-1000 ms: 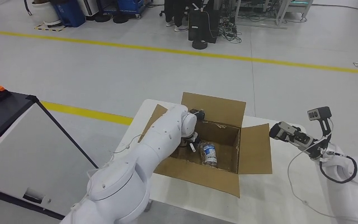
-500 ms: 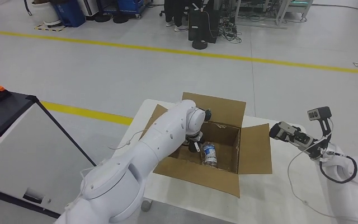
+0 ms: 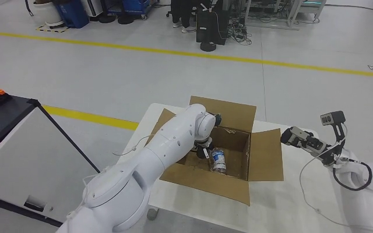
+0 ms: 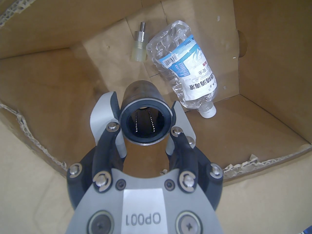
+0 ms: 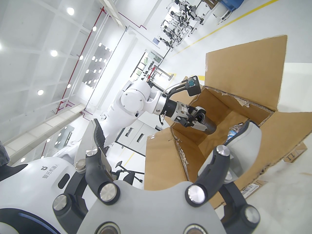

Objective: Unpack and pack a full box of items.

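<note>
An open cardboard box [image 3: 265,156] stands on the white table [image 3: 291,204]. My left gripper [image 4: 143,103] is inside the box, shut on a dark metal cylinder [image 4: 143,120] with ball rows in its bore, held above the box floor. In the top view the left gripper [image 3: 204,151] is at the box's left inner side. A clear plastic bottle [image 4: 187,74] with a white cap lies on the box floor, with a small metal stud [image 4: 139,46] beside it. My right gripper [image 5: 174,142] is open and holds nothing, off to the right of the box [image 5: 243,59].
The box flaps [image 3: 221,113] stand up at the back and spread out at the right and left. A bare strip of table lies to the right and in front of the box. A black-framed cabinet [image 3: 23,157] stands at the far left, off the table.
The left arm's wrist has shifted slightly to the right inside the box with the cylinder still held. The right arm has kept still.
</note>
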{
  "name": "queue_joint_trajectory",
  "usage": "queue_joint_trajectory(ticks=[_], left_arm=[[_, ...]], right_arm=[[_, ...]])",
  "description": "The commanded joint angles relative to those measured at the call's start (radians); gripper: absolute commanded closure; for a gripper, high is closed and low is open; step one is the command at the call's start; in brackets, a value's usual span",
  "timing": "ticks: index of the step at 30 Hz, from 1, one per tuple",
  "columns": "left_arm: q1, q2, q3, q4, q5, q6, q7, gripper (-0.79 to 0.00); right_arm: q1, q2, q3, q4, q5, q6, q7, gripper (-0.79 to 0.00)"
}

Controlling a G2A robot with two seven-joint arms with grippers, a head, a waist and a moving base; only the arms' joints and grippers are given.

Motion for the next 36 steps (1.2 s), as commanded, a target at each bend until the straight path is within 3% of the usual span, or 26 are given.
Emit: queue_joint_trajectory(ticks=[1, 11, 20, 28, 36], left_arm=[[0.0, 0.0, 0.0, 0.0, 0.0, 0.0, 0.0, 0.0], [0.009, 0.002, -0.004, 0.001, 0.0, 0.005, 0.022, 0.0], [0.032, 0.04, -0.056, -0.091, 0.032, 0.055, 0.032, 0.0], [0.107, 0.107, -0.114, -0.334, 0.148, 0.181, -0.029, 0.0], [0.279, 0.196, -0.216, -0.678, 0.315, 0.274, -0.108, 0.0]], right_arm=[[0.0, 0.0, 0.0, 0.0, 0.0, 0.0, 0.0, -0.785], [0.0, 0.0, 0.0, 0.0, 0.0, 0.0, 0.0, -0.785], [0.0, 0.0, 0.0, 0.0, 0.0, 0.0, 0.0, -0.785], [0.0, 0.0, 0.0, 0.0, 0.0, 0.0, 0.0, -0.785], [0.0, 0.0, 0.0, 0.0, 0.0, 0.0, 0.0, -0.785]])
